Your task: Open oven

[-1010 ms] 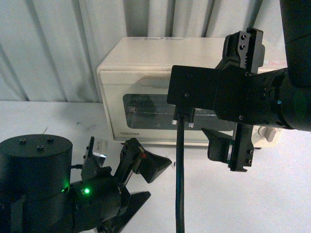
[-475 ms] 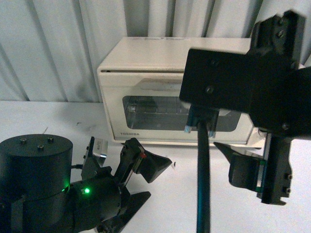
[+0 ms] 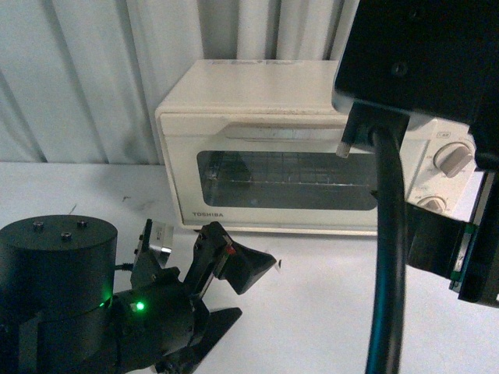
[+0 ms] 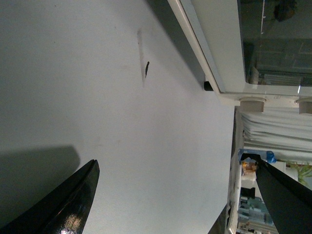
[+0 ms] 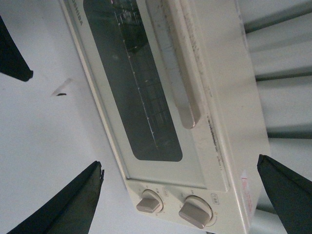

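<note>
The cream-white TOSHIBA oven (image 3: 249, 89) stands at the back of the table, its door shut. Its dark glass window (image 3: 288, 181) shows the wire rack; the beige bar handle (image 3: 288, 132) runs above it, and two knobs (image 3: 451, 158) sit at the right. My right arm (image 3: 421, 54) fills the right side, close to the camera. In the right wrist view my right gripper (image 5: 179, 163) is open and empty, facing the oven's handle (image 5: 178, 78) and knobs (image 5: 195, 212) from a distance. My left gripper (image 3: 181, 241) is open and empty, low at the front left, with the oven's lower edge (image 4: 219, 44) beyond it.
The oven stands on a white table (image 3: 312, 304) with a grey curtain (image 3: 93, 78) behind it. A small dark mark (image 3: 278, 263) lies on the table in front of the oven. Cluttered shelves (image 4: 253, 195) show past the table edge in the left wrist view.
My right arm has moved to the right and nearer the camera, uncovering the oven's door, handle and knobs. The left arm has not moved.
</note>
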{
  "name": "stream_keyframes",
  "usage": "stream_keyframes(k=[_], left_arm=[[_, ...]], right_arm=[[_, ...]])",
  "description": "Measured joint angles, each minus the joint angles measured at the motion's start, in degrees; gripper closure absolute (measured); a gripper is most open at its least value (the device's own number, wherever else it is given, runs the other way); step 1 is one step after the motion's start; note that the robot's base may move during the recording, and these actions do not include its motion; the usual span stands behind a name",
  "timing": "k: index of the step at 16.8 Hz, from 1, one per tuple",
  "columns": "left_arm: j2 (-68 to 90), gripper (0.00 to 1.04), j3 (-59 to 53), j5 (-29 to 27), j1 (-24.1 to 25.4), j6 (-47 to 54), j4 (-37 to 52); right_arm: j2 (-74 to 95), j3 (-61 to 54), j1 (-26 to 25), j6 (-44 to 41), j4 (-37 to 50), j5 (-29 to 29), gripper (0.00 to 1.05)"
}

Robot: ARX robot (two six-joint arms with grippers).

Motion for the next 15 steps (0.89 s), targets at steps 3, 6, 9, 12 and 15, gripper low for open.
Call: stream_keyframes(k=[3,6,9,12,15], left_arm=[[0.0,0.07,0.0,-0.02,0.04,0.0,0.2],[0.0,0.07,0.0,0.0,0.04,-0.07,0.46],[0.0,0.07,0.0,-0.15,0.04,-0.04,0.48],[0.0,0.07,0.0,-0.15,0.04,-0.04,0.37],[0.0,0.07,0.0,-0.2,0.04,-0.04,0.28]], right_arm=[[6.51,0.79,-1.81,-0.2,3.48,-0.55,0.07],[12.57,4.42,-3.32,-0.2,5.46,-1.49,0.07],[15.89,6.8,-3.26,-0.2,6.64,-2.47,0.07],[18.88,8.22,-2.84,0.11,8.2,-3.58,0.07],[21.22,9.42,-1.57,1.31,9.29,-4.42,0.07]])
